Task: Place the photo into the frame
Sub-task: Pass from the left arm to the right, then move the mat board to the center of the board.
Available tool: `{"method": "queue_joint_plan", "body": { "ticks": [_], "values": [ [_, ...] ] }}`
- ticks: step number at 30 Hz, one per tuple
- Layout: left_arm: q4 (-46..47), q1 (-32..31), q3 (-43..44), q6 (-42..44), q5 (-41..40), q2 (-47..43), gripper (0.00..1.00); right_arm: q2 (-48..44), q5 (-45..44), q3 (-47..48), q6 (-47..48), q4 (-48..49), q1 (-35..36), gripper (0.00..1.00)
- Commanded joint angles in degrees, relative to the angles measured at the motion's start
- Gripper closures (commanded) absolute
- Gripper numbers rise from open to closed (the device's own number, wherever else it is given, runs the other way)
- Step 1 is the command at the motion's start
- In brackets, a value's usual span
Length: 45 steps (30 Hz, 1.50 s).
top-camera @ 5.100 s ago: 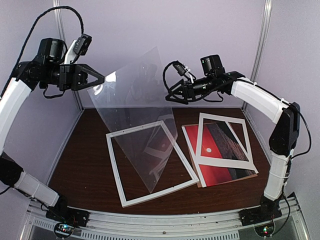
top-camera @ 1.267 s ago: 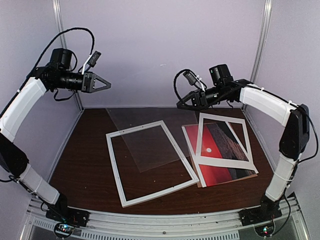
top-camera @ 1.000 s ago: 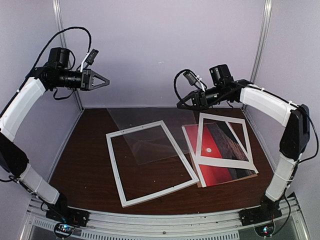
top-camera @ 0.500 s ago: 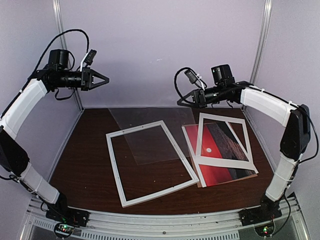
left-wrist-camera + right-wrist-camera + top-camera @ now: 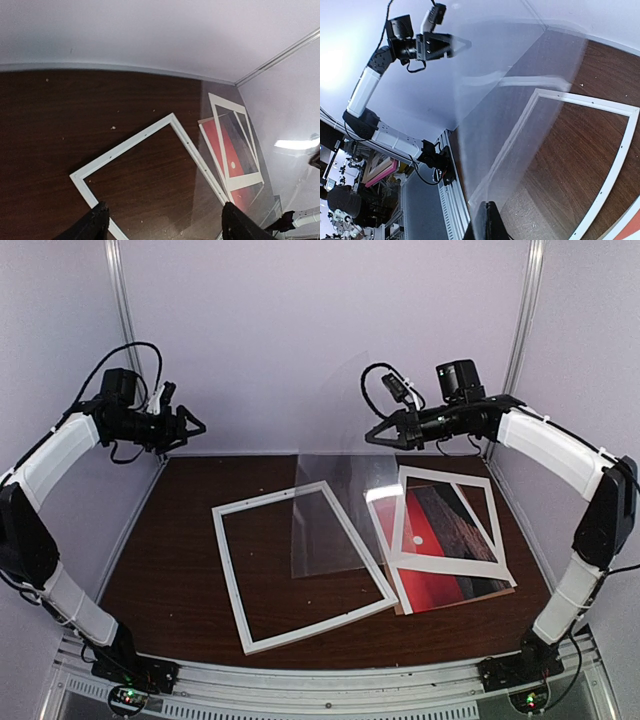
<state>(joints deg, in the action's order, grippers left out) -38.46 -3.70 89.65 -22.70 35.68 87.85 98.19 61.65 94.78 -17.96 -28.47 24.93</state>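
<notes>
White frame [image 5: 230,579]: centre, bare counter [image 5: 165,560] showing through.
Red photo [image 5: 440,585]: right, beneath mat [image 5: 452,568].
Left claw [image 5: 192,426]: released.
Right claw [image 5: 372,437]: grasping clear sheet [image 5: 325,530].

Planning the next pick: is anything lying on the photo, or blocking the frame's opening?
Yes. The white mat lies on the photo, and the clear sheet, pinched by the right gripper, stands tilted over part of the frame.

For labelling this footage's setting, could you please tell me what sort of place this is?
Probably a robotics lab test cell: pale lilac panel walls enclose a dark brown wood-grain tabletop, and two white robot arms are bolted to a silver metal rail.
</notes>
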Motion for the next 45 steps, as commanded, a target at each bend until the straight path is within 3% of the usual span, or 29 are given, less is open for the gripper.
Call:
{"method": "queue_joint_plan", "body": {
  "ticks": [1,5,10,17,26,37,45],
  "values": [
    [-1.36,0.18,-8.09,-1.75,-7.06,-2.19,0.18,-4.58,-3.06,2.14,-6.94,-2.61,-0.31,1.0],
    [-1.24,-1.05,-18.88,-3.84,-10.68,-4.47,0.09,-5.25,-6.38,4.4,-7.39,-8.36,-0.32,1.0],
    [-0.09,-6.25,-29.44,-5.84,-17.23,-5.93,0.06,-5.89,-8.0,5.63,-6.43,-11.78,-0.32,1.0],
    [2.24,-13.42,-32.62,-7.72,-23.66,-0.2,0.03,-6.08,-8.13,6.03,-6.3,-11.71,-0.32,1.0],
    [2.54,-15.8,-28.8,-5.81,-29.43,7.29,0.27,-6.68,-8.69,5.35,-5.22,-11.94,-0.4,1.0],
    [3.05,-15.81,-22.61,-3.74,-30.34,16.76,0.41,-7.15,-9.31,3.98,-4.05,-12.54,-0.57,1.0],
    [3.9,-15.89,-21.74,-1.1,-27.66,18.41,0.71,-7.91,-9.44,2.92,-3.8,-12.44,-0.84,1.0]
  ]
}}
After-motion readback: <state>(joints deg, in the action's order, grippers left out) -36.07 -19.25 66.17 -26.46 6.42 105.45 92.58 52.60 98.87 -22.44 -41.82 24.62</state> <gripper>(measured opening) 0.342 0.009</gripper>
